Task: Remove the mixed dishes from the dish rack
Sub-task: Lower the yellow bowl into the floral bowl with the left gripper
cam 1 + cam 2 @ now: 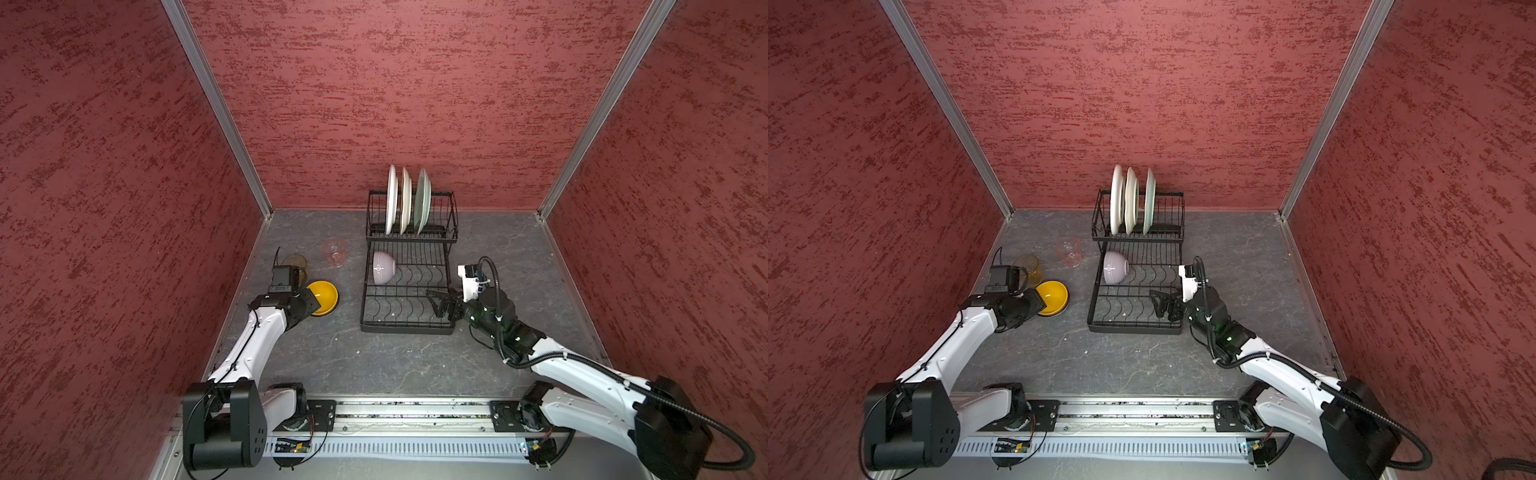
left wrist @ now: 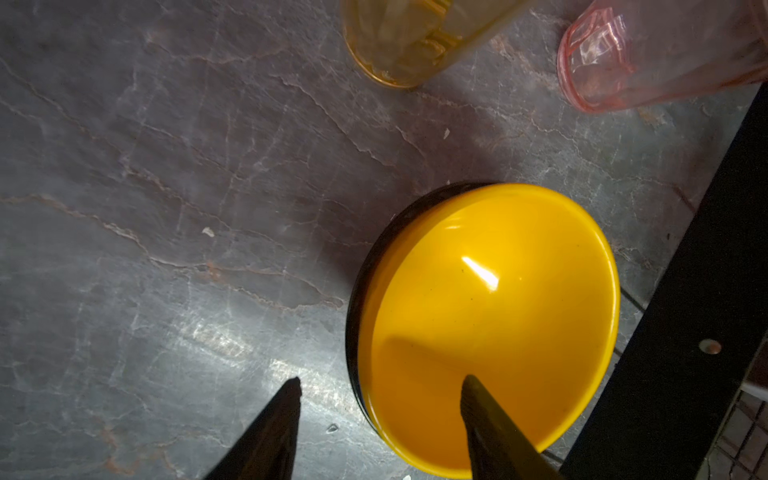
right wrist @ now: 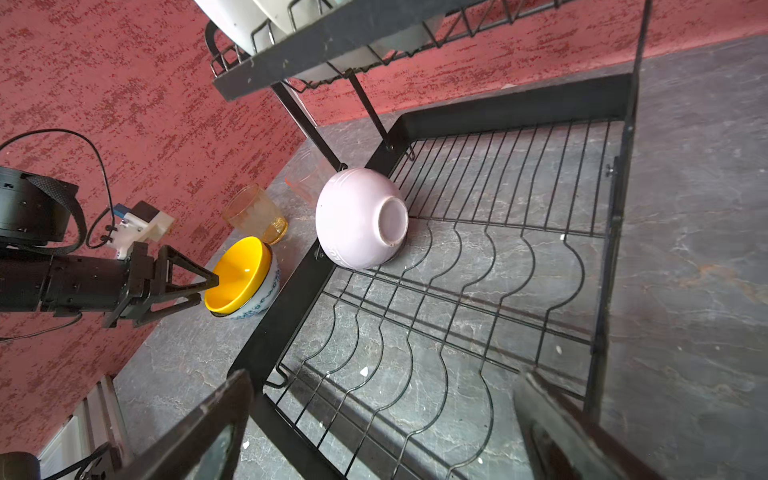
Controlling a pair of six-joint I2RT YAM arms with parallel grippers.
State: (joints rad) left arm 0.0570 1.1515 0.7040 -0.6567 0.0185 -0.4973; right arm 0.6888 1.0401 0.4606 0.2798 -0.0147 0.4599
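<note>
Rough red walls (image 1: 374,104) on three sides, grey veined tabletop (image 1: 374,365) below. Black wire dish rack (image 1: 409,330) near the back wall. Upright in its raised back tier: two white plates (image 1: 391,199) and a pale green plate (image 1: 423,199). Tipped on its side in the lower tier, in the back corner on the left arm's side: lilac bowl (image 3: 357,218), foot ring turned toward the right gripper (image 3: 384,376), mouth turned away and out of sight. Already out on the tabletop, left of the rack: amber glass (image 3: 255,212), pink glass (image 1: 334,251), and yellow bowl (image 2: 490,316) nested upright in a blue-and-white bowl (image 3: 266,291).

Right gripper fingers spread wide and empty, hovering over the wavy wires at the front of the lower tier, pointed at the lilac bowl but well short of it. Left gripper (image 2: 383,379) fingers apart too, straddling the near rim of the yellow bowl: one tip over the inside, one over bare tabletop outside, nothing clamped.

Lilac bowl probably glazed ceramic: stiff, fairly heavy for its size, slick, likely to chip or crack if dropped against the wires. Rounded flank too wide and smooth for a sure pinch. Better to take the rim, one finger inside and one outside, so come round to the mouth first. Foot ring nearer but shallow, a poorer hold. Apt to roll on the wires at a nudge.
</note>
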